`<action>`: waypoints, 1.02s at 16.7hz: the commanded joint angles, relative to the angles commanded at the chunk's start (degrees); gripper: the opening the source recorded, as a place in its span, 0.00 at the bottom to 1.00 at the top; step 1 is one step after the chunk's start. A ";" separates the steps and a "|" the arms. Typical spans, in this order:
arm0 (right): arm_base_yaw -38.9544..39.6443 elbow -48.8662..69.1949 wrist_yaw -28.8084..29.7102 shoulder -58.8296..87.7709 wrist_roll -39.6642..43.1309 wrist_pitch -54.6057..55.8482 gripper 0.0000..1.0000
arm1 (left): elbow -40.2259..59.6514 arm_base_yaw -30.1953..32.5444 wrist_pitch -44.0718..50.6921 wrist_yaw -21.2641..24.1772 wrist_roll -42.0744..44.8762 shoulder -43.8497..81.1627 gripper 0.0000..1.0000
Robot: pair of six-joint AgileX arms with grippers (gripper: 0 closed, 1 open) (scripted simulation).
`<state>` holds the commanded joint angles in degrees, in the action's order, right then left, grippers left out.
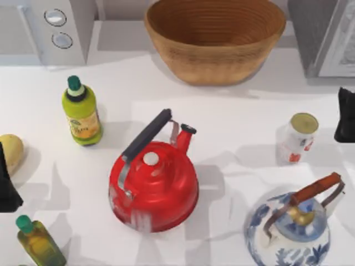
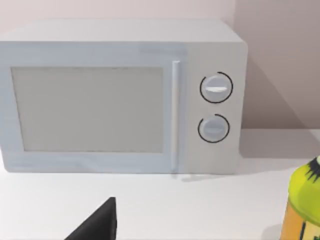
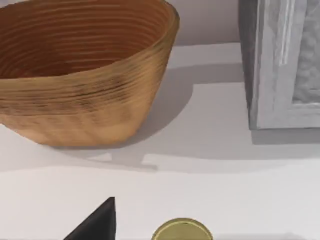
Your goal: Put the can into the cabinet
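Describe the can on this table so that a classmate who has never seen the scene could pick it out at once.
Start at the grey cabinet in the table's far right corner and come toward the near edge. The can stands upright there, between the cabinet and the blue-and-white kettle, close to the right hand. It is a small white cylinder with red marks and a dull gold top, far smaller than either kettle.

You have two kettles on the worktop, a red kettle (image 1: 153, 188) and a blue-and-white kettle (image 1: 288, 233); two green-capped bottles (image 1: 81, 111) (image 1: 37, 241); one can (image 1: 298, 138); one woven basket (image 1: 215, 37); one microwave (image 1: 55, 30); one cabinet (image 1: 319, 36); one yellowish round object (image 1: 10, 152).
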<state>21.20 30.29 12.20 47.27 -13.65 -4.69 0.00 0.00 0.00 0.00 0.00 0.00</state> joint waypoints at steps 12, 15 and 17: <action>5.60 13.51 4.65 41.81 -8.91 -4.64 1.00 | 0.00 0.00 0.00 0.00 0.00 0.00 1.00; 5.62 13.51 4.65 41.84 -8.90 -4.65 1.00 | 0.00 0.00 0.00 0.00 0.00 0.00 1.00; 5.21 13.47 4.51 41.82 -8.74 -4.47 1.00 | 0.00 0.00 0.00 0.00 0.00 0.00 1.00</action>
<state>26.41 43.77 16.72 89.09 -22.39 -9.15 0.00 0.00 0.00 0.00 0.00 0.00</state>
